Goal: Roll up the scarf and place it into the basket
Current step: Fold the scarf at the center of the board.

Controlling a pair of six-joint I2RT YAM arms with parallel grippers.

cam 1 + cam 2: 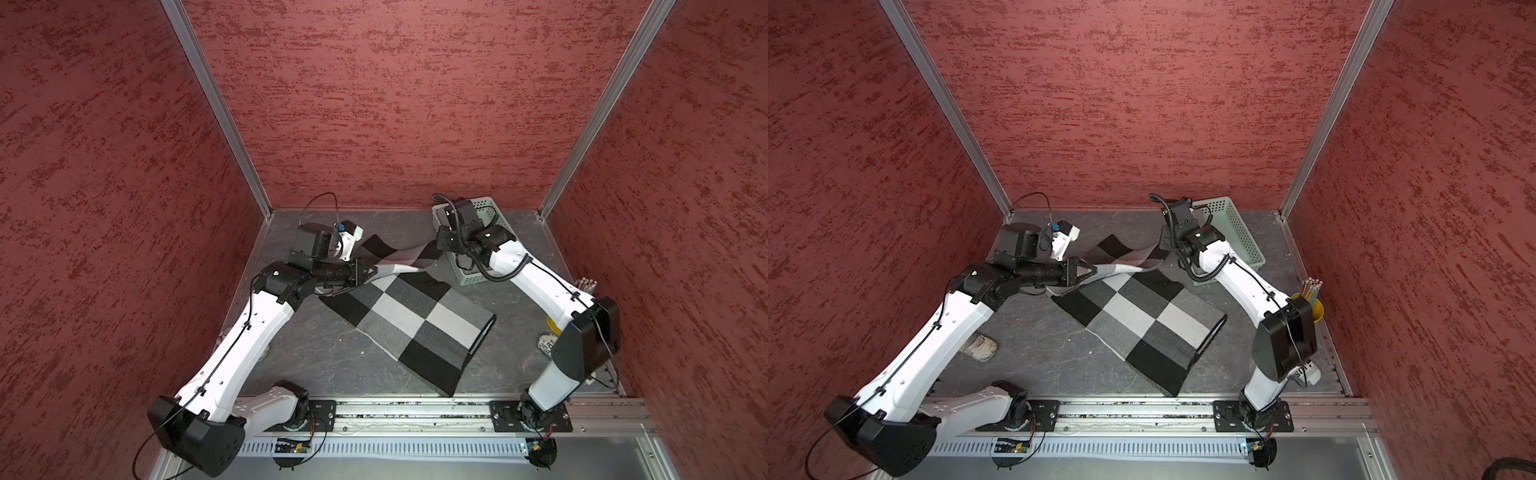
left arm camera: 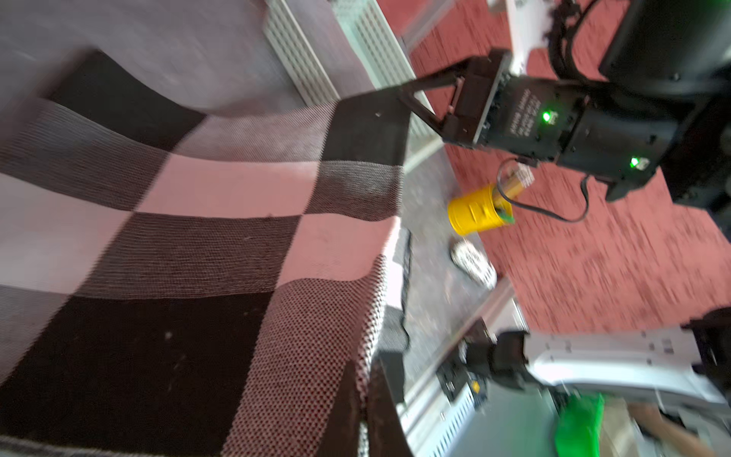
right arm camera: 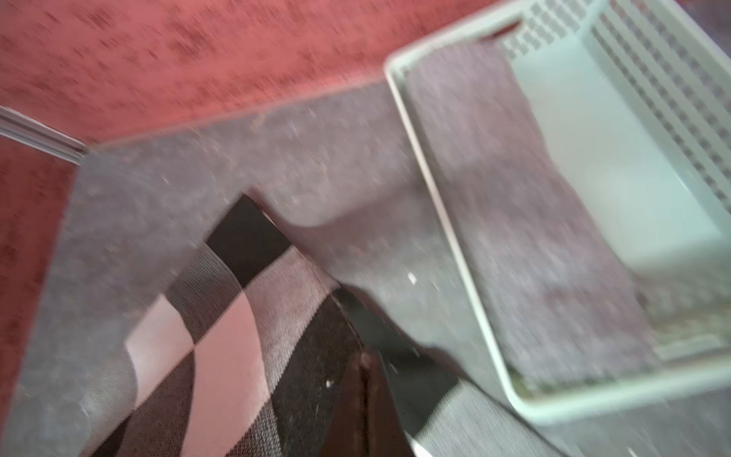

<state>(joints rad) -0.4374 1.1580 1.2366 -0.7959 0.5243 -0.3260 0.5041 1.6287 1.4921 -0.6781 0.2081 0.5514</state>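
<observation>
Clamping scarf [image 1: 415, 324]: left gripper [image 1: 1093, 271], right gripper [image 2: 402, 89]

— What sits by the right edge of the grey counter [image 1: 1034, 349]?
— A yellow cup [image 1: 1318, 311], pencils [image 1: 1311, 287] upright in it. Nearby lies a white printed thing [image 1: 1308, 372], half hidden.
— And on the left?
— A crumpled whitish lump [image 1: 980, 345]. Mottled red walls [image 1: 1121, 104] stand all round.

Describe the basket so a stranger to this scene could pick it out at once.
Start at the red back wall and drop to the far right quarter of the grey table. There, partly under the right arm, sits the basket: shallow, rectangular, pale mint-green plastic. Its perforated sides set it apart from the checked scarf beside it and the round yellow pencil cup.
</observation>
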